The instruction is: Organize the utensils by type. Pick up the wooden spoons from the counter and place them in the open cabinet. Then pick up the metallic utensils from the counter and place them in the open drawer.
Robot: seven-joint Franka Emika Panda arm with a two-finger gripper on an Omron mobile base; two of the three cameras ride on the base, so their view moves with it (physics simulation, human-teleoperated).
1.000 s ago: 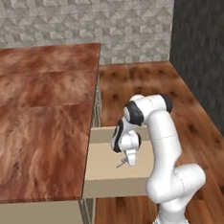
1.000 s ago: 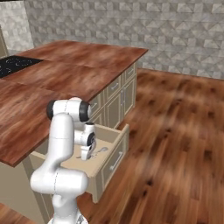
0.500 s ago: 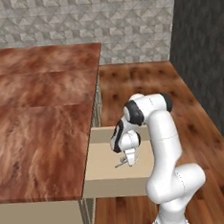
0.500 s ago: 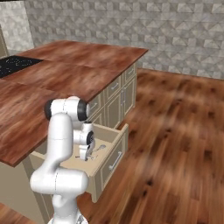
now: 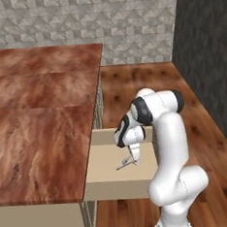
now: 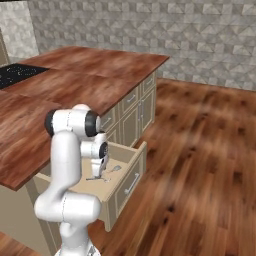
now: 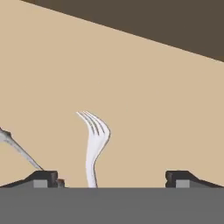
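Now hovering above the fork in the open drawer

My pincer (image 7: 111,178) is standing wide apart, gripping nothing; the fork (image 7: 94,144) is lying between its tips on the open drawer (image 5: 102,162) floor at lower centre, the silver spoon (image 7: 17,148) at lower left. Lifting carelessly, I am risking snagging the fork's handle. No writing is showing anywhere.

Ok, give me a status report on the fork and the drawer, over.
Tool open, low over the drawer. Fork lies free on the drawer floor between the tips. Another metal piece beside it. Nothing in the way.
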